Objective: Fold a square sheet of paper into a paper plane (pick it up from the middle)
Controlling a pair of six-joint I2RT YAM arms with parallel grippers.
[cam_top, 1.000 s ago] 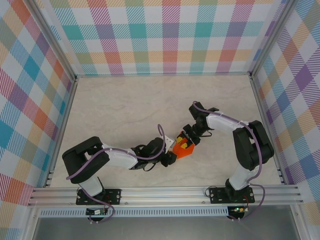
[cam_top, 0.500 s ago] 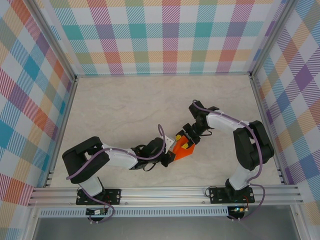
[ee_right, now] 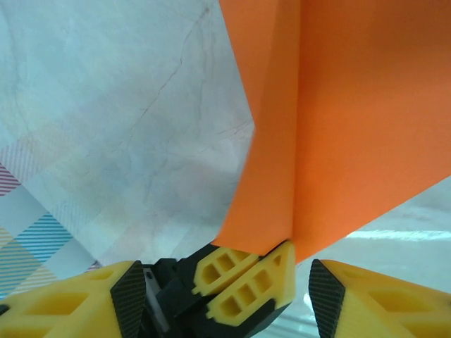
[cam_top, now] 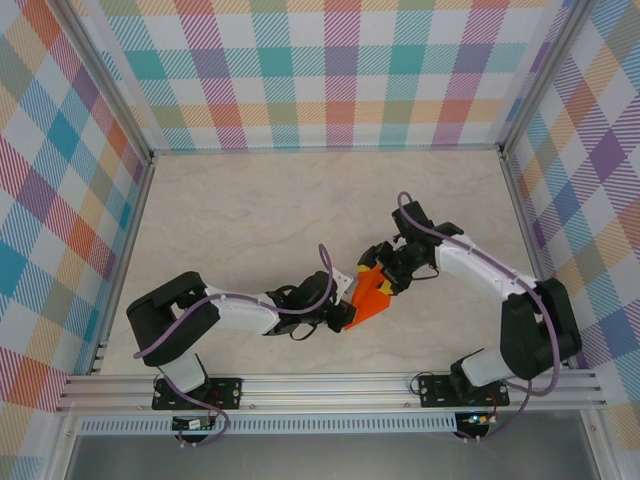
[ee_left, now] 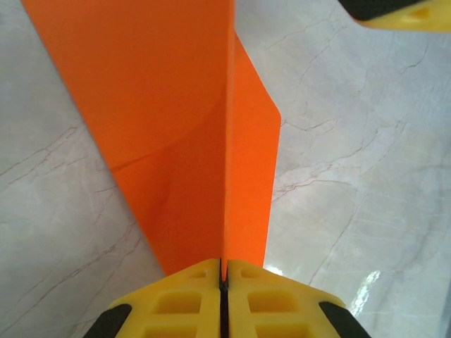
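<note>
**Left gripper pinches the folded orange paper**

The orange paper [cam_top: 372, 295] is close to the middle of the table [cam_top: 250, 210], a little to the right and a little to the near side. It sits between the two grippers. It is not flat. It is folded, with a sharp crease down it.

The left gripper [ee_left: 222, 282] is squeezed tight. Its yellow fingers [ee_left: 180, 299] press together with no gap, and the crease of the paper is caught right between them. From the left wrist, a big orange flap leans to the left of the crease and a thinner flap hangs to the right. The crease runs straight away from the fingers. In the top right corner of that view is one yellow finger [ee_left: 394, 13] of the other gripper, apart from the paper.

The right gripper [ee_right: 227, 282] is wide open and has hold of nothing. From the right wrist, its two yellow fingers [ee_right: 70, 306] stand far apart at the bottom. The pinched tips of the left gripper show in the gap between them, with the paper rising up behind.

From above, the left gripper is at the near left end of the paper and the right gripper is at its far right end. I cannot tell if the paper touches the table. Bright checked walls [cam_top: 340, 70] stand around the table.
</note>
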